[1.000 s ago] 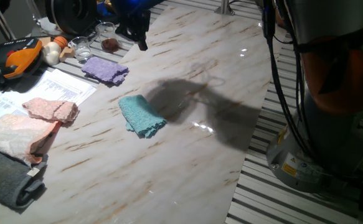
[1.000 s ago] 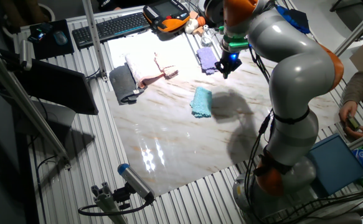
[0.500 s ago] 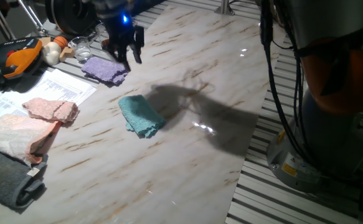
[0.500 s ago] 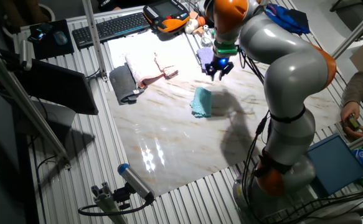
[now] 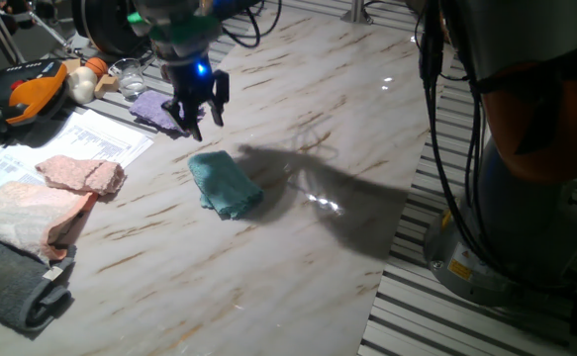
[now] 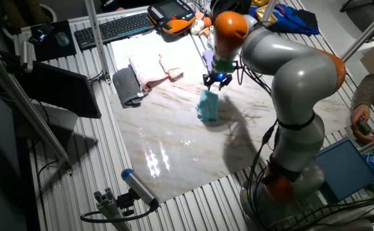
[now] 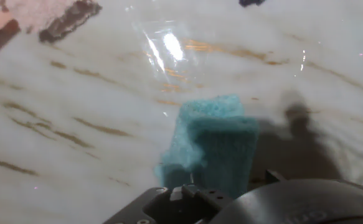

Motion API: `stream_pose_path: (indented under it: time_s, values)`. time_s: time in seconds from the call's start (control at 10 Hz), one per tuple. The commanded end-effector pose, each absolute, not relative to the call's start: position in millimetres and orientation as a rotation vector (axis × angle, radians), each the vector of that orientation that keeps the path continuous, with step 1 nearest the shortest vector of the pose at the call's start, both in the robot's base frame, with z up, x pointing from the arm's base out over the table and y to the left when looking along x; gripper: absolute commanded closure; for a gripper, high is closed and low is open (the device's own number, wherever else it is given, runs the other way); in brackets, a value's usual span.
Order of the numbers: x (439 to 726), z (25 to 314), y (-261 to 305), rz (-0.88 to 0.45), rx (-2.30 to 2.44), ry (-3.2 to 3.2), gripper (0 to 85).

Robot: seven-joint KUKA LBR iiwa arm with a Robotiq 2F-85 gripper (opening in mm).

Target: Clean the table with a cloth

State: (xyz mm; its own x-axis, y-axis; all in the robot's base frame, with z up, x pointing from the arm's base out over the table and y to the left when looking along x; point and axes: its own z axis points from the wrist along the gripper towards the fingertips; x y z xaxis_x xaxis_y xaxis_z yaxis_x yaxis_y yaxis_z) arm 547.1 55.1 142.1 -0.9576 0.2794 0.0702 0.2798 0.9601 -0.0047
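The teal cloth (image 5: 226, 185) lies folded on the white marble table (image 5: 298, 247), left of the middle. My gripper (image 5: 199, 117) hangs open and empty well above the table, beyond the cloth's far end and beside the purple cloth. In the other fixed view the gripper (image 6: 215, 81) is right above the upper end of the cloth (image 6: 208, 106). The hand view looks down on the cloth (image 7: 215, 146) on the table (image 7: 75, 93), with only the hand's dark body at the bottom edge.
A purple cloth (image 5: 149, 107) lies just behind the gripper. Pink cloths (image 5: 80, 174), a grey cloth (image 5: 11, 287) and paper sheets (image 5: 100, 138) lie at the left edge. An orange pendant (image 5: 26, 89) and glass jars (image 5: 128, 74) stand at the back left. The robot base (image 5: 506, 227) is on the right.
My gripper has moved from the far side of the table towards me and down, past the purple cloth, to well above the table, near the teal cloth's far end. The cloth has not moved.
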Motion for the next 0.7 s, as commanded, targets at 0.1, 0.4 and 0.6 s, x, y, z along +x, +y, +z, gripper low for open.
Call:
stream_pose_path:
  time_s: [0.1,0.4,0.6]
  values:
    - [550.4,83.6,55.9,-0.037,-0.442,-3.043,34.0]
    - [551.7,71.8,57.2,-0.066,-0.438,-3.051,34.0]
    - [551.4,75.2,58.2,-0.061,-0.455,-3.005,34.0]
